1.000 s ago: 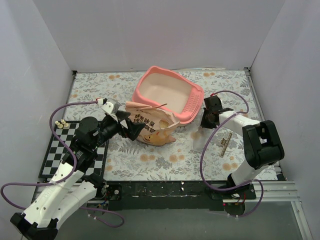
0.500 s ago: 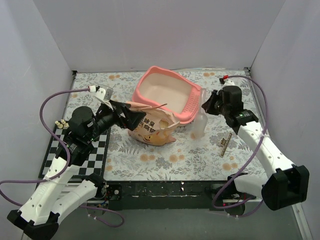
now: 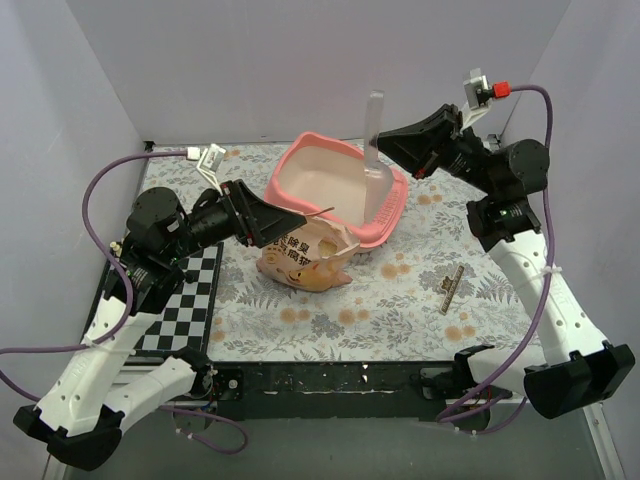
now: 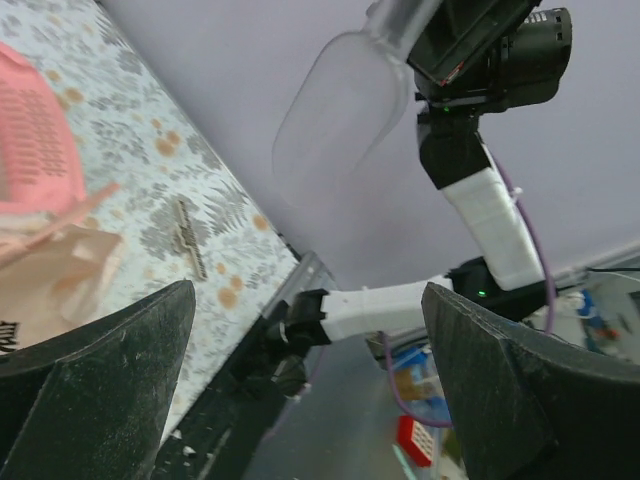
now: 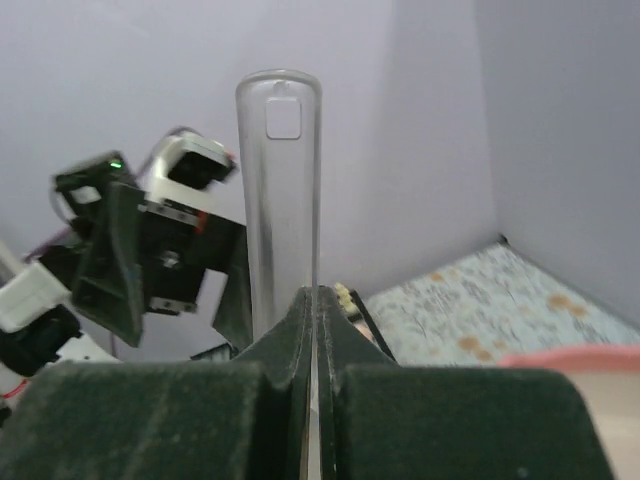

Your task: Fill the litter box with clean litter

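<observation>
The pink litter box [image 3: 300, 152] stands at the back middle, its cream base bare. Some beige litter shows in the bag's open mouth. The orange-tan bag [image 3: 305, 258] lies against its near side, also in the left wrist view [image 4: 45, 285]. My right gripper [image 3: 386, 146] is shut on a clear plastic scoop [image 3: 376, 170], held upright above the box's right rim; its handle [image 5: 278, 200] rises past my shut gripper [image 5: 316, 300]. My left gripper [image 3: 292, 222] is open and empty well above the bag, jaws wide apart [image 4: 308, 290], facing the scoop [image 4: 340, 105].
A small dark-and-gold strip [image 3: 450, 288] lies on the floral cloth at the right, also in the left wrist view [image 4: 187, 238]. A checkerboard mat [image 3: 160, 310] lies at the left. Grey walls close in the back and both sides.
My right arm lifted the clear scoop from the cloth beside the box to high above its right rim. My left arm rose and its gripper moved right over the bag.
</observation>
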`<action>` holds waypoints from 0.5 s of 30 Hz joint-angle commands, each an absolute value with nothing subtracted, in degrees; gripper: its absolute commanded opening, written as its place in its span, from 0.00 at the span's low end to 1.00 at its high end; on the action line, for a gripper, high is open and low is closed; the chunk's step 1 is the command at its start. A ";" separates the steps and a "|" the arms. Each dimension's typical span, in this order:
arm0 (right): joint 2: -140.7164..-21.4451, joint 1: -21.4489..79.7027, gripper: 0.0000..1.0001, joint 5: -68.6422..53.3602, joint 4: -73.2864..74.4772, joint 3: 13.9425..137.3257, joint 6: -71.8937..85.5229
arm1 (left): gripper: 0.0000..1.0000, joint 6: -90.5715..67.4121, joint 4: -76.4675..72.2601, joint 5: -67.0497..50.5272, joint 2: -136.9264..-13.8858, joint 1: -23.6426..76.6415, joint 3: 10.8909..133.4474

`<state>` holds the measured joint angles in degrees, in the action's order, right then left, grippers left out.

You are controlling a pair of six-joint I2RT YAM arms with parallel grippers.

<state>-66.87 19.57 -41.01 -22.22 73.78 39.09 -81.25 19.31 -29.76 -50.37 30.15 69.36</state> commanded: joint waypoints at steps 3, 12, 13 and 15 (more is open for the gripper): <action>-73.81 22.32 0.01 -51.07 -65.61 80.93 66.15 | 0.98 -99.38 14.17 -38.49 -49.57 30.15 68.39; -80.24 32.16 0.01 -45.89 -82.61 86.83 71.37 | 0.98 -115.57 -3.15 -38.59 -46.50 30.15 60.30; -80.94 33.65 0.01 -45.36 -83.40 87.27 70.76 | 0.98 -116.45 -4.38 -38.32 -46.41 30.15 59.68; -81.82 36.20 0.01 -44.65 -83.85 88.24 68.65 | 0.98 -118.64 -8.42 -37.88 -45.70 30.15 58.28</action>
